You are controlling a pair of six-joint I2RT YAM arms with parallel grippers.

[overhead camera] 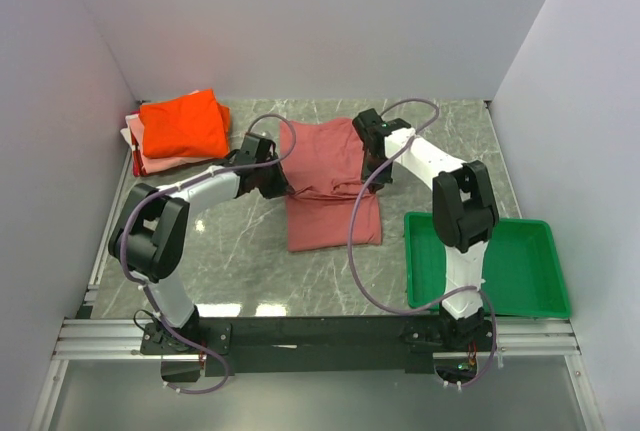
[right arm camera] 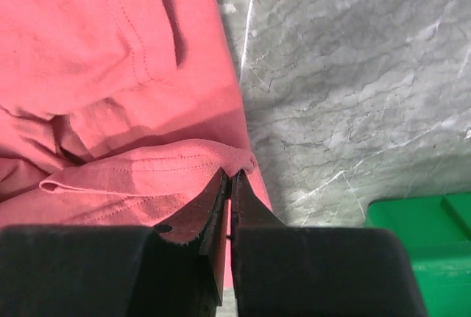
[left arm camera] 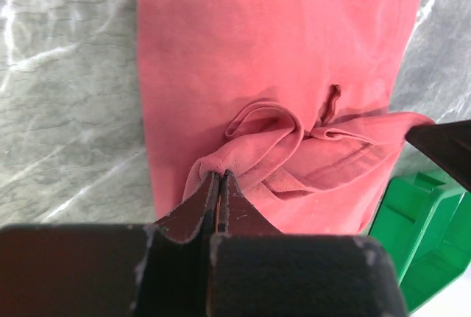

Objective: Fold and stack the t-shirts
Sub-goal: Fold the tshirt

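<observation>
The large brick-red t-shirt [overhead camera: 330,186] lies mid-table, partly folded, with bunched cloth across its middle. My left gripper [overhead camera: 280,183] is shut on a pinch of the shirt's left edge [left arm camera: 221,162]. My right gripper [overhead camera: 372,173] is shut on the hemmed right edge [right arm camera: 234,162]. A bright orange t-shirt [overhead camera: 183,123] sits folded on top of a pale pink one [overhead camera: 140,156] at the back left. The brick-red shirt fills the left wrist view [left arm camera: 272,59] and the left of the right wrist view [right arm camera: 96,74].
A green plastic tray [overhead camera: 490,261] stands at the front right, also seen in the left wrist view [left arm camera: 427,229] and right wrist view [right arm camera: 427,221]. Grey marble tabletop [overhead camera: 240,251] surrounds the shirt. White walls enclose the back and sides.
</observation>
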